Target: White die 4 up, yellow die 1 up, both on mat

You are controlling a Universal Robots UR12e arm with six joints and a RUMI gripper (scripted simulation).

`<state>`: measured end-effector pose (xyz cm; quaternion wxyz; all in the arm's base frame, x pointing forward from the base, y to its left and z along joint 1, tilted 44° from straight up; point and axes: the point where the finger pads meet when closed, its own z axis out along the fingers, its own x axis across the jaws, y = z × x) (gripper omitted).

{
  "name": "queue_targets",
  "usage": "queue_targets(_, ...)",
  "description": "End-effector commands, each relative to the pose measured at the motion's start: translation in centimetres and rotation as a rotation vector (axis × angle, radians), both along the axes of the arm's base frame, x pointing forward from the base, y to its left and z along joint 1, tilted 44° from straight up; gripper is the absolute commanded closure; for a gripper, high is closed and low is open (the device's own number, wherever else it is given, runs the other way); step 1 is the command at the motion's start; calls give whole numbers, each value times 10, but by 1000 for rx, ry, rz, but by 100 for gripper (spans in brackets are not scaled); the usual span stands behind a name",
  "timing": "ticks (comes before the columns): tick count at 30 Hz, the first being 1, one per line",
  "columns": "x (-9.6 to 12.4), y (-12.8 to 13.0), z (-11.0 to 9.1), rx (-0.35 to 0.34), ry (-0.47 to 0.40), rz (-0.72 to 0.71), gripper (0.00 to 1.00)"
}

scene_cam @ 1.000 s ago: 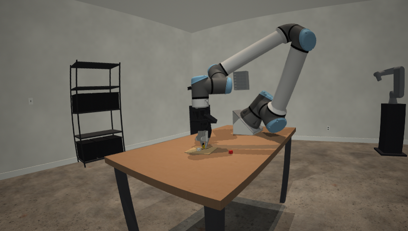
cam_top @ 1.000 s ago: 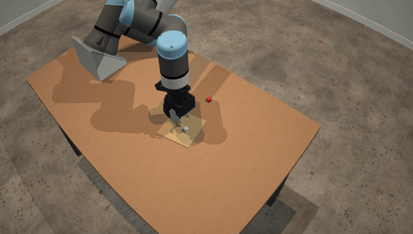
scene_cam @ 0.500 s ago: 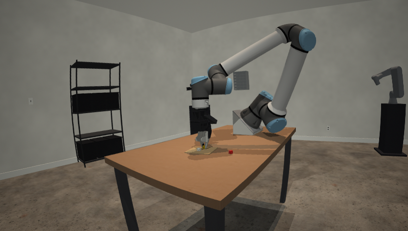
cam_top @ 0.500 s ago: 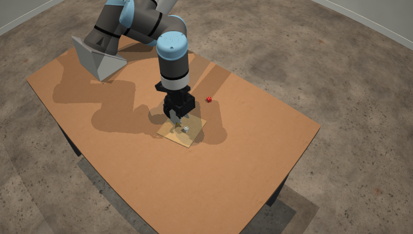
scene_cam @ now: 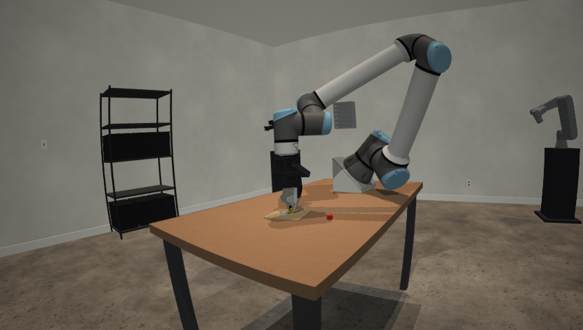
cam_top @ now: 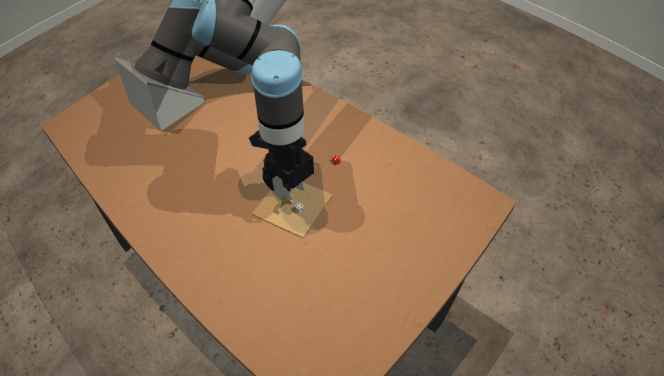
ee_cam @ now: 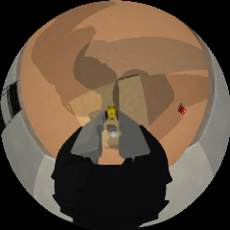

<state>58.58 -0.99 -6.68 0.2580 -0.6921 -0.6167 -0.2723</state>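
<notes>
My gripper (cam_top: 285, 197) points down over the tan mat (cam_top: 293, 211) and is shut on the yellow die (ee_cam: 111, 112), which sits at the fingertips low over the mat; I cannot tell if it touches. The yellow die also shows in the exterior view (scene_cam: 291, 210). The white die (cam_top: 297, 207) rests flat on the mat just beside the fingers; it also shows in the wrist view (ee_cam: 112, 131) between the finger bodies. The red die (cam_top: 335, 160) lies on the bare table, off the mat, to the far right; it shows in the wrist view (ee_cam: 182, 109) too.
The arm's grey base mount (cam_top: 156, 97) stands at the table's far left corner. A black shelf (scene_cam: 137, 157) and a second robot on a pedestal (scene_cam: 560, 159) stand away from the table.
</notes>
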Motion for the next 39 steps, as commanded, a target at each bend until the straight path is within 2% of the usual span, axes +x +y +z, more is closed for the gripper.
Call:
queue_targets(1,1,-1,0,-1,-1,-1,100)
queue_targets(26,1,-1,0,-1,-1,-1,100)
queue_targets(30,1,-1,0,-1,-1,-1,93)
queue_targets(35,1,-1,0,-1,-1,-1,89)
queue_targets(36,1,-1,0,-1,-1,-1,85)
queue_targets(39,1,-1,0,-1,-1,-1,85)
